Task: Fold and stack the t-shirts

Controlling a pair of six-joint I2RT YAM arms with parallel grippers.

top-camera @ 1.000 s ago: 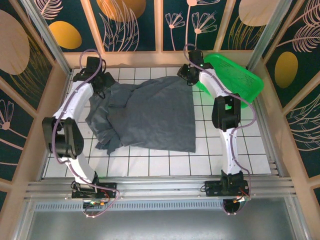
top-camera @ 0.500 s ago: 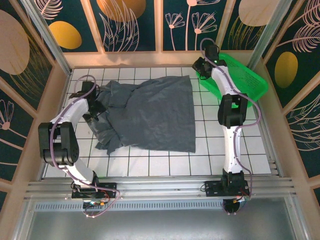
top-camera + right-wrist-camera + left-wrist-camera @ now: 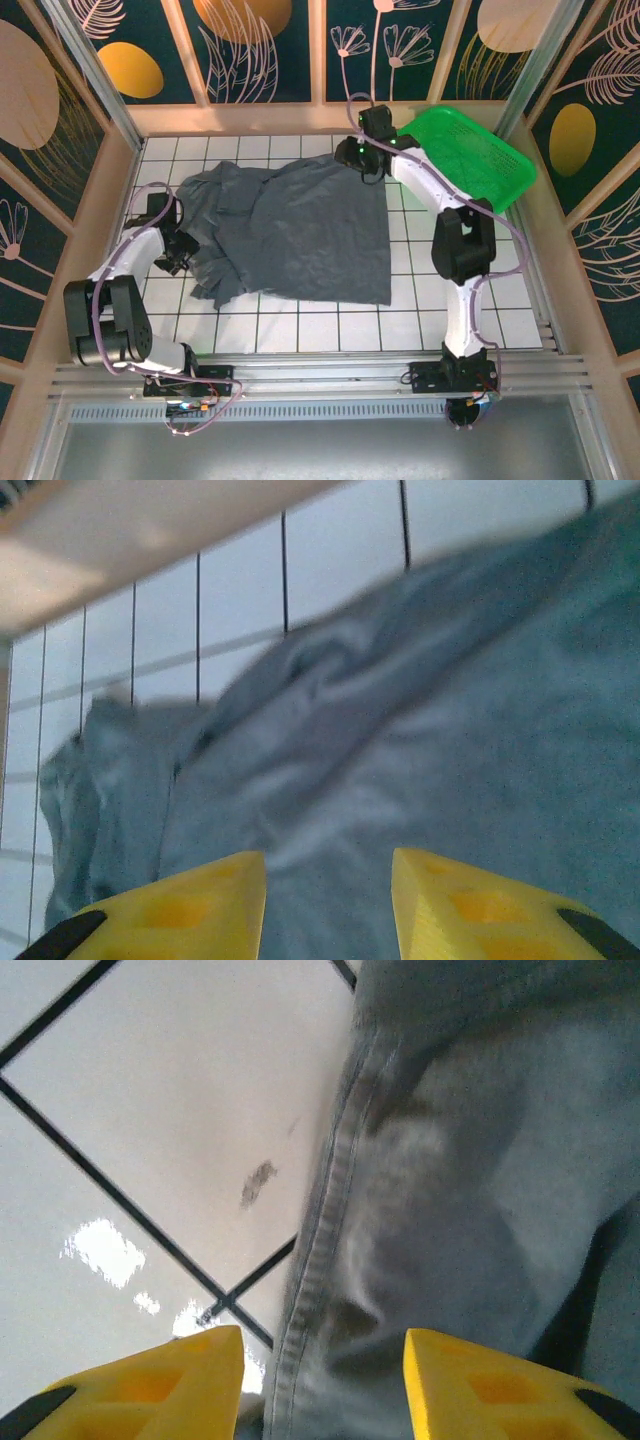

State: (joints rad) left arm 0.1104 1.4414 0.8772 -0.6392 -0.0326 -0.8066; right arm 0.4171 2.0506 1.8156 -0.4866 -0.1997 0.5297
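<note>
Top external view: one dark slate blue-grey cloth t-shirt [image 3: 300,230] lies spread out, rumpled along its left side, on the white tiled tabletop [image 3: 300,325]. A green plastic mesh basket [image 3: 470,150] stands tilted at the far right corner, near the t-shirt. The left claw [image 3: 180,260] is at the t-shirt's left edge; the right claw [image 3: 352,155] is at its far right corner.

Left wrist view: the left claw [image 3: 322,1350] is spread, with the stitched hem of the t-shirt [image 3: 450,1190] running between its yellow fingertips [image 3: 200,1370].

Right wrist view: the right claw [image 3: 328,875] is spread above the t-shirt [image 3: 450,730], and cloth shows through the gap.
</note>
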